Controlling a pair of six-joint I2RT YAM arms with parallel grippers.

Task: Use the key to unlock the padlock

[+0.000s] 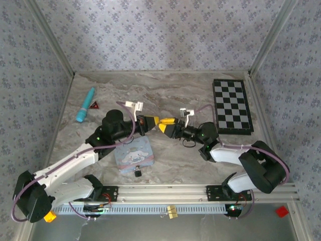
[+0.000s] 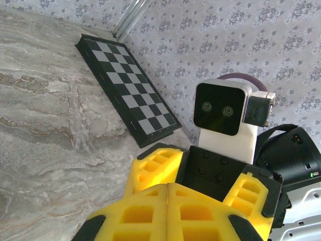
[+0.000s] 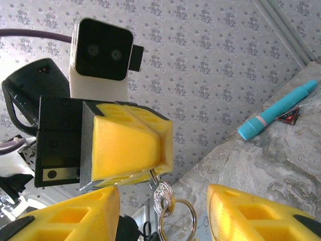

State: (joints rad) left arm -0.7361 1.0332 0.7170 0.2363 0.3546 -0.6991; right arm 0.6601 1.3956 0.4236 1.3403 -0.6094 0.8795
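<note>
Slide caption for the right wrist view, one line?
Left gripper shut on the key, ring dangling, facing the open right gripper; teal marker beyond.

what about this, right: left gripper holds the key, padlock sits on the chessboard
The padlock lies on the table by the tin, not on the chessboard, as the top external view shows. The left gripper does hold the key.

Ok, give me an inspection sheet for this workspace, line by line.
Surface: marble-look table, nothing spilled seen.
Job's things: padlock on the table at the near edge of the cartoon tin; key held above the table.
Clutter: teal pen, red triangle, chessboard.
End effectors: left end effector shut on the key; right end effector open, facing it.
Cables: purple cable along each arm.
Surroundings: patterned walls, metal frame.
</note>
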